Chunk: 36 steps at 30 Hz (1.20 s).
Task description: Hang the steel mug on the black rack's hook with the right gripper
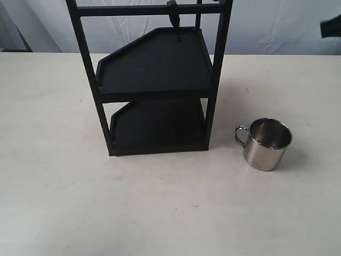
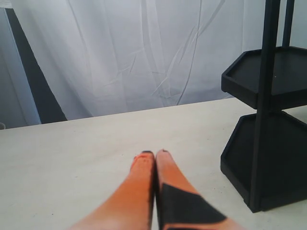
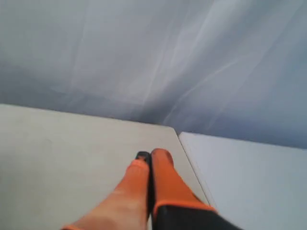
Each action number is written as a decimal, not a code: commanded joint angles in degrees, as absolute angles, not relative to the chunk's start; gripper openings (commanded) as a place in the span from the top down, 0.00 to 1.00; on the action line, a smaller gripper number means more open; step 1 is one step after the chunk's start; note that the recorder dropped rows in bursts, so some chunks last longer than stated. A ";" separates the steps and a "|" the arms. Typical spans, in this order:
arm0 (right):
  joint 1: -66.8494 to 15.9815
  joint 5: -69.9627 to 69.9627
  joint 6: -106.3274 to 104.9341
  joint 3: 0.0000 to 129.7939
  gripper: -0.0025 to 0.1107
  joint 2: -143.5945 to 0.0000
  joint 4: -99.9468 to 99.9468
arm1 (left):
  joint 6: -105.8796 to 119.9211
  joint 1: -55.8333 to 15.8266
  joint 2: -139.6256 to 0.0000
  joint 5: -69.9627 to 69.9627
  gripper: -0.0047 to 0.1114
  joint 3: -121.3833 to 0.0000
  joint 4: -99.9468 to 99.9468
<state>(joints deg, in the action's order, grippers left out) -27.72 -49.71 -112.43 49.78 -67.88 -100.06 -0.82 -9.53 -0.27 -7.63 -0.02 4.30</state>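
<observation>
The steel mug (image 1: 267, 144) stands upright on the table, right of the black rack (image 1: 154, 80), its thin handle turned toward the rack. The hook (image 1: 173, 15) hangs from the rack's top crossbar above the upper shelf. A dark part of the right arm (image 1: 330, 26) shows at the exterior view's right edge, far above and behind the mug. My right gripper (image 3: 151, 154) is shut with nothing in it, over bare table near the table's edge. My left gripper (image 2: 154, 153) is also shut and empty, with the rack (image 2: 268, 120) off to its side.
The pale table (image 1: 64, 186) carries only the rack and the mug. A white curtain (image 1: 277, 26) hangs behind the table. In the right wrist view the table's corner (image 3: 173, 129) meets a pale floor or panel.
</observation>
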 commanded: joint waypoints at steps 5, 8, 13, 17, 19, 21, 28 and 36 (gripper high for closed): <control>-35.01 -28.86 -115.13 49.97 0.98 -56.22 -99.95 | -0.96 -9.80 0.00 -7.32 0.95 0.00 4.11; -35.13 -17.33 -115.67 49.97 0.98 -55.01 -99.95 | -0.96 -9.80 0.00 -7.32 0.95 0.00 4.11; -35.13 -25.66 -105.79 49.97 0.98 -54.76 -99.95 | -0.96 -9.80 0.00 -7.32 0.95 0.00 4.11; -35.13 -20.22 -105.35 49.97 0.98 -54.76 -99.95 | -0.96 -9.80 0.00 -7.32 0.95 0.00 4.11; -35.13 -13.01 -105.35 49.19 0.98 -55.29 -99.95 | -0.96 -9.80 0.00 -7.32 0.95 0.00 4.11; -35.13 -6.34 -105.13 47.72 0.98 -56.24 -99.95 | -0.96 -9.80 0.00 -7.32 0.95 0.00 4.11; -35.13 2.30 -94.59 41.43 0.98 -59.23 -98.73 | -0.96 -9.80 0.00 -7.32 0.95 0.00 4.11; -27.20 9.02 -54.51 39.57 0.98 -61.57 -75.24 | -0.96 -9.80 0.00 -7.32 0.95 0.00 4.11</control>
